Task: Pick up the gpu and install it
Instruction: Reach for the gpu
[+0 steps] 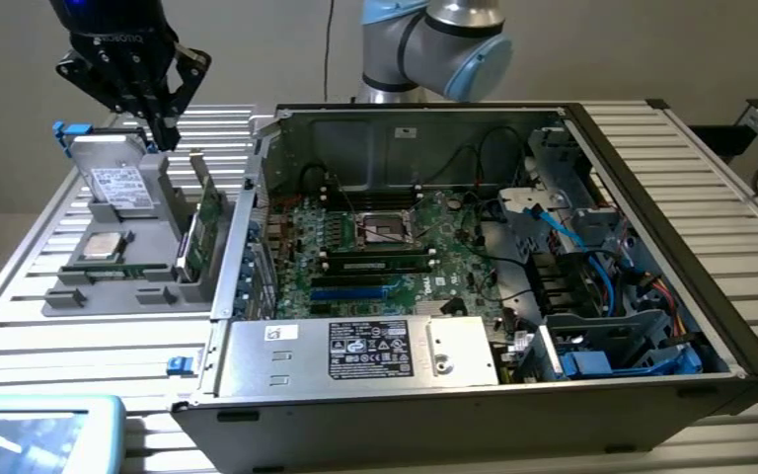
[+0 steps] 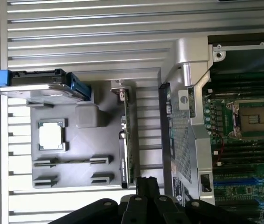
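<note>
We see the gripper (image 1: 165, 130) with its fingers pressed together and holding nothing, hanging just above a grey holder (image 1: 113, 296). The gpu (image 1: 204, 232) stands on edge in the holder's slot nearest the open computer case (image 1: 352, 138). One end of it lies near the fingertips but clear of them. In the wrist view we look down past the closed fingers at the card's thin edge. A hard drive (image 1: 118, 183) and a processor chip (image 1: 100, 247) sit in the same holder on the slatted counter (image 1: 37, 336).
</note>
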### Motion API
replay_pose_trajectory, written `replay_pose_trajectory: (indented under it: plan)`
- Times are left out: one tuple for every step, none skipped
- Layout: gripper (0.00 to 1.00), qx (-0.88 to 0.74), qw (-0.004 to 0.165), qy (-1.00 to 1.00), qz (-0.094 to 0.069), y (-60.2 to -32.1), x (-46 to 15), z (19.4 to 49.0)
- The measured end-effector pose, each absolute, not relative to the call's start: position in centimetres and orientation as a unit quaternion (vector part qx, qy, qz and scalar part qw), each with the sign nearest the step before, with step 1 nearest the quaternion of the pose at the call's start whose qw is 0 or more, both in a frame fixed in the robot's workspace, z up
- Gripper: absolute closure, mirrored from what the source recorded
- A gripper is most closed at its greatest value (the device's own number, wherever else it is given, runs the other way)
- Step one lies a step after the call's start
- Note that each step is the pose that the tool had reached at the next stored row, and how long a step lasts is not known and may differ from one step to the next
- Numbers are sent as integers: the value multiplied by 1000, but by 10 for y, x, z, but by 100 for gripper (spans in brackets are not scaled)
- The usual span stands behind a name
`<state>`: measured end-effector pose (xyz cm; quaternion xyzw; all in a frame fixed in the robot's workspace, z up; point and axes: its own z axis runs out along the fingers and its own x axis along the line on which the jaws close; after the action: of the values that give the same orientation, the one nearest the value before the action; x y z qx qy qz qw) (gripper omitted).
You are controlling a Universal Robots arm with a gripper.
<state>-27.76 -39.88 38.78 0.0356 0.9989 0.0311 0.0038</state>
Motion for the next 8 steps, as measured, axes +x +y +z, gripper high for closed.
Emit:
replay_pose_trajectory:
  plan:
    - [88, 36, 4, 999, 31, -399, -281, 387]
    - [88, 36, 3, 999, 31, -399, -284, 387]
    - [88, 36, 3, 999, 31, -399, -286, 386]
    - [88, 36, 3, 999, 32, -399, -289, 386]
    - [88, 36, 3, 999, 32, -399, -292, 386]
    - [88, 36, 3, 999, 32, -399, -294, 385]
    - [88, 36, 3, 999, 33, -398, -295, 385]
    - [88, 36, 3, 999, 33, -398, -296, 384]
